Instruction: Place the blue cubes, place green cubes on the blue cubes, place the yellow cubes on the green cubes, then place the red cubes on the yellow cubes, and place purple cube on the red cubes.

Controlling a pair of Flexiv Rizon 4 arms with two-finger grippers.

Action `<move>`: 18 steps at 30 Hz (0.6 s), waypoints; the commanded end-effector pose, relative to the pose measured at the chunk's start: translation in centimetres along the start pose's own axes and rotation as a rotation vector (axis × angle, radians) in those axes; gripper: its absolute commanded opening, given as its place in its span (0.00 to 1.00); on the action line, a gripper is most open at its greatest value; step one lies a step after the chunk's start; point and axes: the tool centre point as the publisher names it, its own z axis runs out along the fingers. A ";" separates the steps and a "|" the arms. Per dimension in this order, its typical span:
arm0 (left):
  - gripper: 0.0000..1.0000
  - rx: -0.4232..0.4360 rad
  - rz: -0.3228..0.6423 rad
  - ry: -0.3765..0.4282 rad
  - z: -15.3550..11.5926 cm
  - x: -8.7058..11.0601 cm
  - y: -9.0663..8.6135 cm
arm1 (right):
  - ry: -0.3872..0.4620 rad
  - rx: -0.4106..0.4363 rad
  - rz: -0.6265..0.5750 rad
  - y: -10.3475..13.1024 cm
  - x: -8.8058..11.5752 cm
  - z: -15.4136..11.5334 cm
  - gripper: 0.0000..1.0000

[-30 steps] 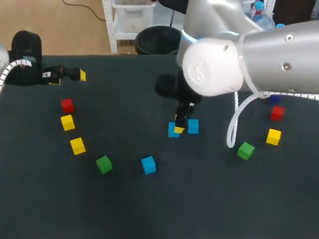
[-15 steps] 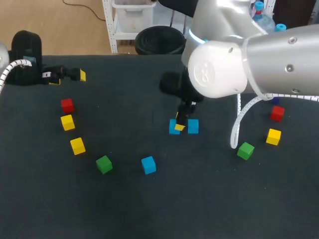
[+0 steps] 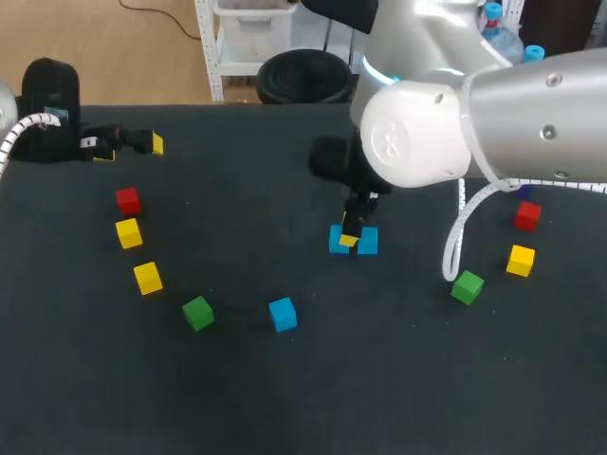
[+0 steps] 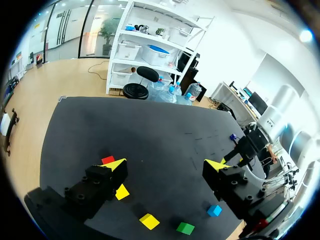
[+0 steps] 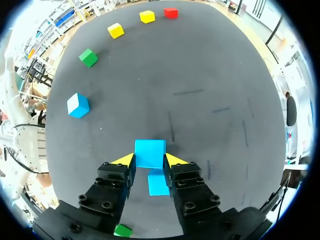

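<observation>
My right gripper (image 3: 351,237) (image 5: 150,160) is shut on a blue cube (image 3: 338,239) (image 5: 150,153) near the table's middle. A second blue cube (image 3: 368,241) (image 5: 158,183) lies right beside it, under the gripper's body in the right wrist view. A third blue cube (image 3: 282,314) (image 5: 78,105) sits alone nearer the front. Green cubes (image 3: 197,312) (image 3: 466,285), yellow cubes (image 3: 147,277) (image 3: 520,260) and red cubes (image 3: 127,199) (image 3: 527,215) lie in arcs left and right. My left gripper (image 3: 133,142) (image 4: 167,167) stands open and empty at the far left.
Another yellow cube (image 3: 128,232) lies between the left red and yellow ones. A dark bluish cube (image 3: 524,190) shows partly behind my right arm (image 3: 474,114), which hides the table's right back part. The black table (image 3: 285,398) has bare room at the front.
My right gripper has carried its blue cube a little to the right and back, closing the gap to the second blue cube. The left arm has not moved.
</observation>
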 end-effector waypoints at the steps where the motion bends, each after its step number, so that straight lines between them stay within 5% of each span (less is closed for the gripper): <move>1: 1.00 0.012 0.002 -0.006 0.0 0.1 0.2 | -0.008 0.003 0.005 -0.1 0.2 0.1 0.00; 18: 1.00 0.012 0.002 -0.006 0.0 0.1 0.2 | -0.011 -0.009 -0.011 -0.5 0.4 0.5 0.00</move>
